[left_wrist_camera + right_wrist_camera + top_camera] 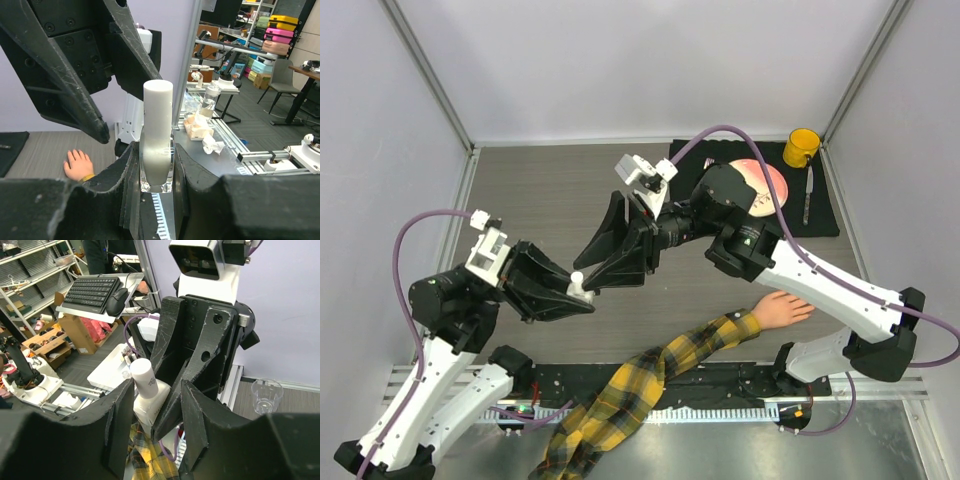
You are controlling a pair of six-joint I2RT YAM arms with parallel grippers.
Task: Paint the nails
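Left claw point(156, 167): clamped on the lower body of the small clear bottle point(156, 152), which it holds upright above the table with the white cap point(158, 107) standing free on top.
Why held so: probably to offer the cap to the other arm. One arm steadies the glass so the other can twist.
Right claw point(157, 390): jaws partway apart and holding nothing. The tips are level with the cap and close beside it, not closed on it.
Nails point(808, 311): on the mannequin hand point(782, 310), which lies flat on the table at front right, well apart from the bottle. They are too small to tell whether any are painted.
Sleeve point(650, 380): yellow-and-black plaid, trailing toward the near edge.
Around: a black mat point(825, 215) at far right carries a pink plate point(770, 185), a yellow cup point(801, 147) and a table knife. A clear plastic cup point(263, 394) shows in the right wrist view.
In the way: the right forearm runs just beside the mannequin hand and may crowd any approach to the nails. Nothing sits between the claws and the cap.
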